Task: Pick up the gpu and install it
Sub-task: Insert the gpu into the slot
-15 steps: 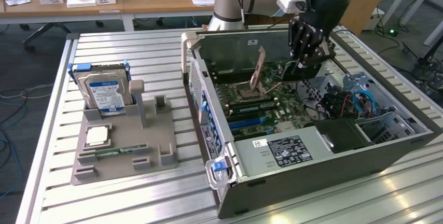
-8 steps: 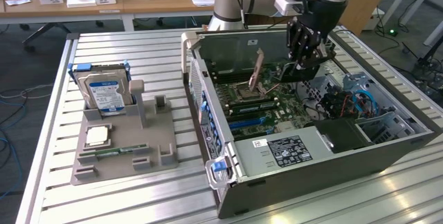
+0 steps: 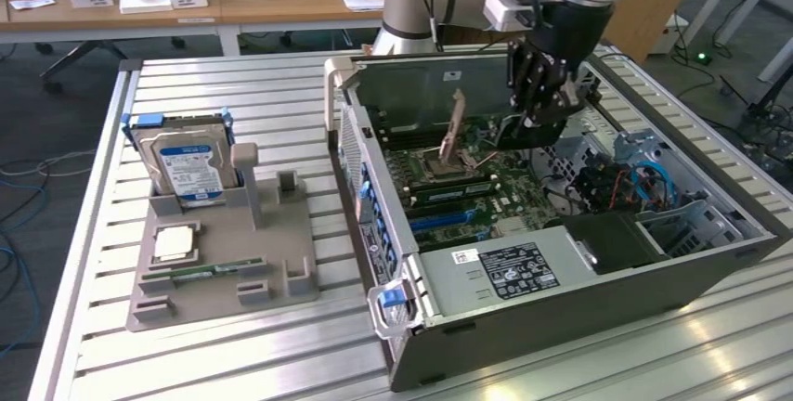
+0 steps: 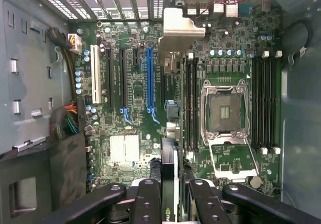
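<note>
Table (image 3: 248, 355): slatted metal, carries the computer case.
Computer case (image 3: 582, 317): lies on its side, side panel off, interior exposed.
Motherboard (image 4: 135, 113): on the floor of the computer case.
Grey parts holder (image 3: 223, 276): on the table beside the computer case, at the exterior view's left.
End effector (image 3: 543, 113): over the open computer case, clamped on the gpu (image 4: 169, 158).
The gpu: held on edge inside the computer case, above the motherboard, pale bracket toward the vented wall.
Hard drive (image 3: 186, 169): upright in the holder.
</note>
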Tool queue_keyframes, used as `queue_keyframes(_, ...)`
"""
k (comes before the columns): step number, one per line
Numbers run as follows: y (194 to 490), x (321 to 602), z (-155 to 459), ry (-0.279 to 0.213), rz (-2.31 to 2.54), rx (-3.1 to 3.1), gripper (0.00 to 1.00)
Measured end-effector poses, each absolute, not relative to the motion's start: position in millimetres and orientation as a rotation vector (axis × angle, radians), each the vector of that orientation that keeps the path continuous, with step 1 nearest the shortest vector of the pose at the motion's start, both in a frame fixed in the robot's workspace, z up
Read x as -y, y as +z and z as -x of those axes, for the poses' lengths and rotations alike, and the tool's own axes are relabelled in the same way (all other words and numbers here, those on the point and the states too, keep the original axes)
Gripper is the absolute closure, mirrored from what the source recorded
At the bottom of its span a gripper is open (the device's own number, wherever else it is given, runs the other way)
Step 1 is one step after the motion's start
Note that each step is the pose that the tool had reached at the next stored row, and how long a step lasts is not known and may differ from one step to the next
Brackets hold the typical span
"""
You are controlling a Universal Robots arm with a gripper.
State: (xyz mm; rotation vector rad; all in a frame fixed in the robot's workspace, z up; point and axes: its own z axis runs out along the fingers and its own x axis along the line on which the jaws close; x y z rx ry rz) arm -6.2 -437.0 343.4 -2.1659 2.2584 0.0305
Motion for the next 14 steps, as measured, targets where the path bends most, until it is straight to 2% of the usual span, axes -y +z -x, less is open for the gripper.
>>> queue_keyframes(14, 340.7, 439.5, 8.0, 0.031, 2.166, -2.258, 0.74)
